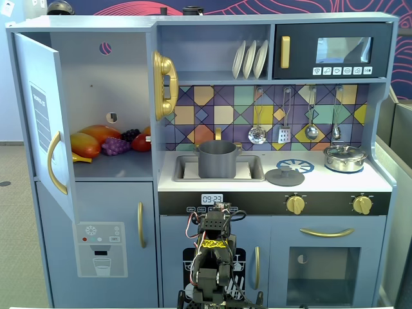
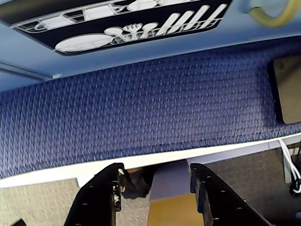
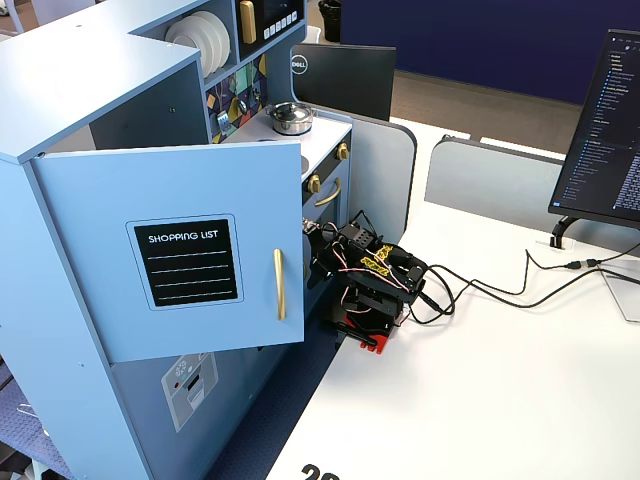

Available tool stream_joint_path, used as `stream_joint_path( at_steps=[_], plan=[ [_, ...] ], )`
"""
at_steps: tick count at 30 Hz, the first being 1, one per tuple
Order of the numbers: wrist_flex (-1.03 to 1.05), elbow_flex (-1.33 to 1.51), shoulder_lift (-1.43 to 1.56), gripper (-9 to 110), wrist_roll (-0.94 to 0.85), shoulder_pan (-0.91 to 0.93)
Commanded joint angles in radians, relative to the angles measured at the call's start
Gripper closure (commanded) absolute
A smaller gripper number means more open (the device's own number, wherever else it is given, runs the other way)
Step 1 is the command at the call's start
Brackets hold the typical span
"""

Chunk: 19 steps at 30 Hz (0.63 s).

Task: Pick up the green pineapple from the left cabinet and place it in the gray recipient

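Note:
The left cabinet [image 1: 103, 84] stands open, its door [image 1: 42, 122] with the curved gold handle swung out to the left; the door also shows in another fixed view [image 3: 180, 250]. On its shelf lie an orange mango [image 1: 96, 137], purple grapes [image 1: 116, 147] and a red fruit [image 1: 141, 143]. I see no green pineapple in any view. The gray recipient [image 1: 217, 159] stands upright in the sink. My arm [image 1: 212, 257] is folded low in front of the kitchen. In the wrist view my gripper [image 2: 156, 175] is open and empty, pointing down over the table edge and blue carpet.
A shiny silver lidded pot [image 1: 344, 158] sits on the right burner and a flat gray lid [image 1: 284, 176] lies beside the sink. The microwave [image 1: 331, 51] is at the top right. Cables [image 3: 500, 290] run across the white table behind the arm. A monitor [image 3: 605, 130] stands at the right.

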Motion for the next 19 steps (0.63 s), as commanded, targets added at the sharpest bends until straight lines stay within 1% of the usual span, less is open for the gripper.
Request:
stream_joint_path(
  at_steps=[1,9,19],
  plan=[
    [0.173,0.014,-0.003,93,0.029,0.005],
    [0.173,0.014,-0.003,93,0.031,-0.032],
    [0.173,0.014,-0.003,93,0.034,-0.032]
  ],
)
